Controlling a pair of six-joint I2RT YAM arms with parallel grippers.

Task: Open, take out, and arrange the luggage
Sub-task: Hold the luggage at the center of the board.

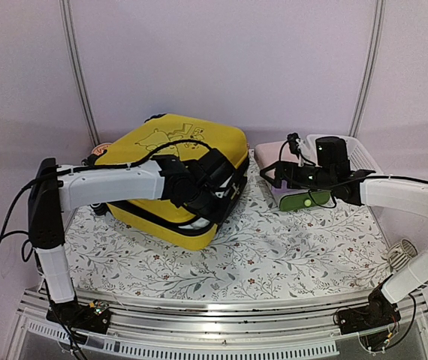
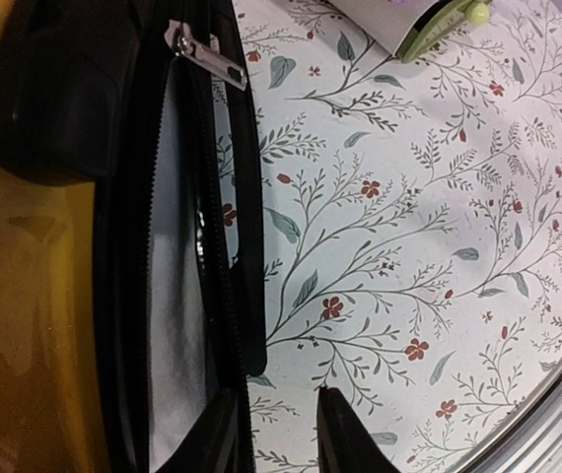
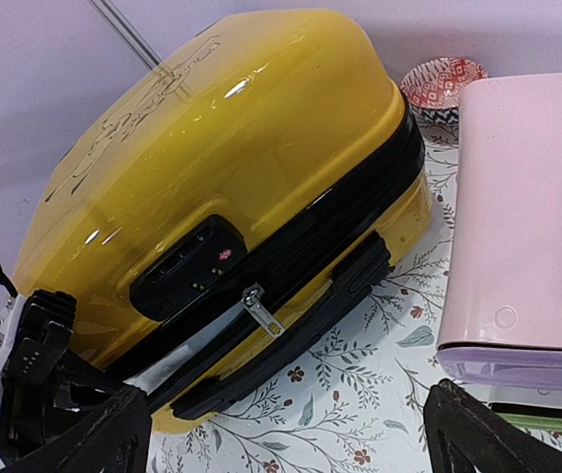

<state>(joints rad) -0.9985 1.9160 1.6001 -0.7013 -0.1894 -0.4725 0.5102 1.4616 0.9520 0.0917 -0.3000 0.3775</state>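
Suitcase (image 1: 165,146), yellow and glossy, lies flat on the flowered cloth (image 1: 274,247) over the left half of the table, nearer the back edge than the front. Its zip is partly undone along the right side, with a pale strip showing in the gap beside the zip pull (image 2: 209,56). The left gripper (image 2: 286,439) is at that side, jaws narrowly apart with only cloth seen between them. The right gripper (image 3: 289,419) hovers with jaws spread wide near the pink box (image 3: 527,197), right of the suitcase. A white basket (image 1: 360,154) stands behind the box.
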